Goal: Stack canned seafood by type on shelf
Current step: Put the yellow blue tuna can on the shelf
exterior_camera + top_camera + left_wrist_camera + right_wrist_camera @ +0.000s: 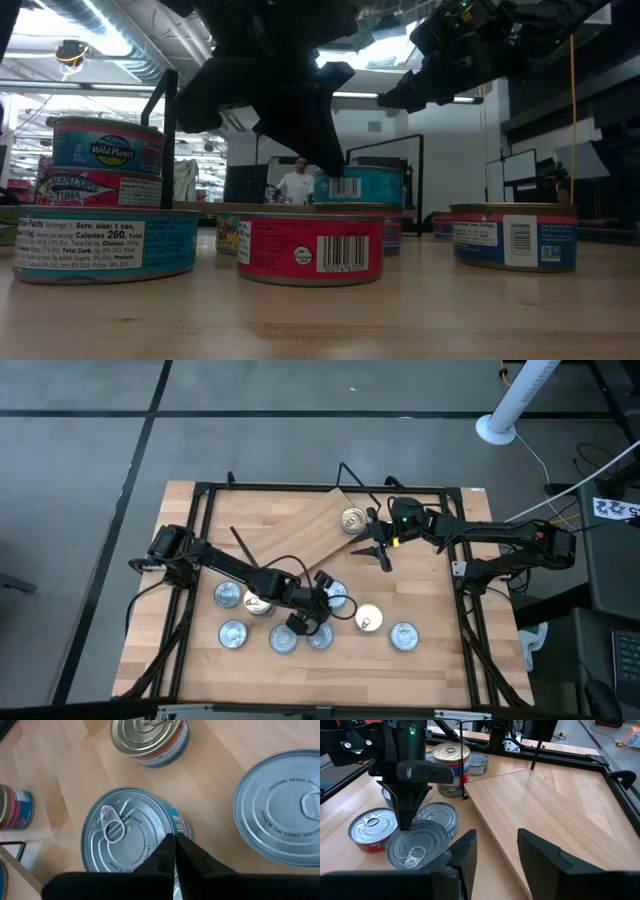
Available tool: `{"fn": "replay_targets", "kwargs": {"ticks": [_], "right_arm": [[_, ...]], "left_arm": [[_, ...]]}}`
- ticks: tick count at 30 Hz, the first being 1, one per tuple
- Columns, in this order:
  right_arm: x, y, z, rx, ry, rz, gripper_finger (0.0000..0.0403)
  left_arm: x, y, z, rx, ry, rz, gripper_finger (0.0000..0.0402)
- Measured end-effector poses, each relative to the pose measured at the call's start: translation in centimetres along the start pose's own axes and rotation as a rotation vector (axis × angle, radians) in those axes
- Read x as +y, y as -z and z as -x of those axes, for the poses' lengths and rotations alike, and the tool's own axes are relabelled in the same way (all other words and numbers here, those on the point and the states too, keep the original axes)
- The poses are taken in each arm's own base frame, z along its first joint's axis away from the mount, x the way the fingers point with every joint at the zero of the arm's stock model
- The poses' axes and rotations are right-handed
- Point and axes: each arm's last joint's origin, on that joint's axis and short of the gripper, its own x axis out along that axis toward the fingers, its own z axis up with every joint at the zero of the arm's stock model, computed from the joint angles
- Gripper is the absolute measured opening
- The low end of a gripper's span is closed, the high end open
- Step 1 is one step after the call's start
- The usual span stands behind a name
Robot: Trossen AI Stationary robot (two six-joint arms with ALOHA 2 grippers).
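Observation:
Several tins of canned seafood lie on the table in front of the shelf, a light wood plank lying askew. One gold-lidded tin sits on the plank's far right corner. My left gripper hangs shut among the tins, its pinched tips at the rim of a silvery-blue tin. Nothing shows between the fingers. From the right wrist view the left gripper points down between three silver-lidded tins. My right gripper hovers open and empty over the shelf, beside the gold-lidded tin.
A stack of two tins stands at the left, with a teal-labelled tin and a red-labelled tin in front. A black frame rims the table. A person stands far behind. Cables trail off the right side.

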Motion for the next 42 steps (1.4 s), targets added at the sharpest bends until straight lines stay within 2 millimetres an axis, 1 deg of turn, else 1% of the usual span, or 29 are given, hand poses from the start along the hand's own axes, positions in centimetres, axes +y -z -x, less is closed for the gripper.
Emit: {"fn": "replay_targets", "kwargs": {"ticks": [7, 10, 14, 26, 33, 42], "right_arm": [[0.0, 0.0, 0.0, 0.000, 0.000, 0.000, 0.0143], [0.0, 0.0, 0.0, 0.000, 0.000, 0.000, 0.0143], [0.0, 0.0, 0.0, 0.000, 0.000, 0.000, 0.0143], [0.0, 0.0, 0.0, 0.000, 0.000, 0.000, 0.0143], [0.0, 0.0, 0.0, -0.001, 0.001, 0.001, 0.0143], [0.0, 0.0, 0.0, -0.005, 0.002, 0.009, 0.0143]], "left_arm": [[0.3, 0.0, -0.1, -0.006, -0.024, 0.046, 0.0001], [0.6, -0.2, -0.1, -0.034, -0.041, 0.079, 0.0001], [1.1, -0.1, -0.2, -0.031, -0.060, 0.122, 0.0000], [2.4, -0.1, -0.4, -0.063, -0.133, 0.166, 0.0000], [3.5, 0.0, -0.5, -0.077, -0.193, 0.189, 0.0000], [5.6, 0.6, -0.6, -0.068, -0.250, 0.236, 0.0000]]}}
